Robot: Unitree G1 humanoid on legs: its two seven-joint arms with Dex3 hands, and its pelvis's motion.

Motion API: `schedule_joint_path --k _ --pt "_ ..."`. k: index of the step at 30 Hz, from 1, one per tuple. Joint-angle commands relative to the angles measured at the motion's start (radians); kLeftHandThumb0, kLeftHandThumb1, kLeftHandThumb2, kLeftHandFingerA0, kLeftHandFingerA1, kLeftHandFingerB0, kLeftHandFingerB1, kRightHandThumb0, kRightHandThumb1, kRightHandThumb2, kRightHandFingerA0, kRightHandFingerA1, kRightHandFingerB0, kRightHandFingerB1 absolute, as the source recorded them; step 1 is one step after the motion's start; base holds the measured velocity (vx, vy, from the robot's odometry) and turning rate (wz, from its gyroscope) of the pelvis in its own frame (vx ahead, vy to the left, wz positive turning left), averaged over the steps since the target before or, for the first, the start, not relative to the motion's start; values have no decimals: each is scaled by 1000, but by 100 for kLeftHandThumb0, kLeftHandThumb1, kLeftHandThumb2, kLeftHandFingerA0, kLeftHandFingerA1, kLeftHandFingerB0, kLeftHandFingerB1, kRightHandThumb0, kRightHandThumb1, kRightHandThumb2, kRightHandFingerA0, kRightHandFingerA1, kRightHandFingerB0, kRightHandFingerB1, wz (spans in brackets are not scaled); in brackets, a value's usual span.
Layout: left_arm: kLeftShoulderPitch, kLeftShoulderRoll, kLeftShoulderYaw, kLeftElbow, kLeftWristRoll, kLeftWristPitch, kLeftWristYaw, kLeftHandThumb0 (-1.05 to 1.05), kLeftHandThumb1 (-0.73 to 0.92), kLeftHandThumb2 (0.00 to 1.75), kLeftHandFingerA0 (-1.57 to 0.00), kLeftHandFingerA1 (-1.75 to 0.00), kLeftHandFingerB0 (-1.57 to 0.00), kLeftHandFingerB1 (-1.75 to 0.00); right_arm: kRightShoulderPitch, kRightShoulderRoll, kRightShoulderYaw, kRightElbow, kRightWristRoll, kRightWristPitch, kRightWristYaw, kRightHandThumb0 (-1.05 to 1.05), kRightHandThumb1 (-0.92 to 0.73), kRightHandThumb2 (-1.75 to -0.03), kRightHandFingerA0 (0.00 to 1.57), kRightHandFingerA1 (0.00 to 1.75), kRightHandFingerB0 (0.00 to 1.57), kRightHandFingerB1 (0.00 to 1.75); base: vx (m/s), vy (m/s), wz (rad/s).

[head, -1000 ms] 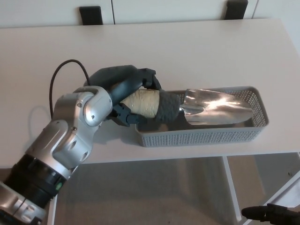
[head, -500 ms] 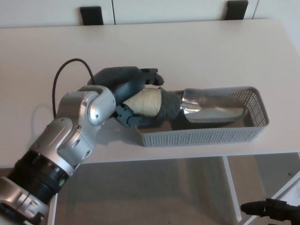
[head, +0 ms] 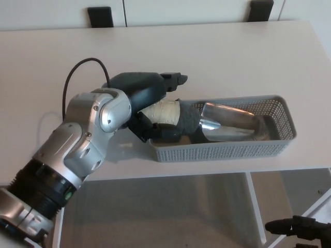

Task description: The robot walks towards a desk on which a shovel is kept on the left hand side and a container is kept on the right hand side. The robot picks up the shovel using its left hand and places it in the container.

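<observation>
Shovel (head: 207, 124) is lying lengthwise in the grey perforated container (head: 279, 144) near the right front edge of the white surface (head: 232, 57) — metal blade down inside the container, cream-and-dark handle sticking out over the left end wall. Left hand (head: 152, 111) is open around the handle: one finger seen above it, others below, so the fingers are read as opened, the handle released. The handle was held because the blade end had to lead into the container; the long axis is matched to the container's length so the tool fits. Placement is judged nearly done — only withdrawal is left. The right hand is partly seen at the bottom right corner. A black cable (head: 77, 72) loops off the left wrist.
</observation>
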Motion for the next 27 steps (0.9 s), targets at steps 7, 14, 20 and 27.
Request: schedule_joint_path --k 7,14,20,27 --pt "-40 -79 28 27 -36 -3 0 -93 57 102 -2 -6 -3 -11 -8 -20 8 -5 -8 9 12 -26 -45 -53 79 54 61 47 0 0 0" --pt "-71 -161 7 -19 -21 42 -27 -98 61 104 -4 -4 -6 -7 -13 -24 21 -9 -16 1 16 -25 -46 -53 76 52 60 47 0 0 0" --pt "-94 -168 32 -33 -36 61 -54 -99 61 103 0 -2 -1 -3 -14 -36 28 -12 -31 -7 18 -25 -47 -53 78 52 61 47 0 0 0" --pt "-117 -88 101 -189 -36 81 -89 -89 59 103 0 -13 0 -13 0 -41 46 -26 -48 7 8 -30 -47 -54 75 51 60 46 0 0 0"
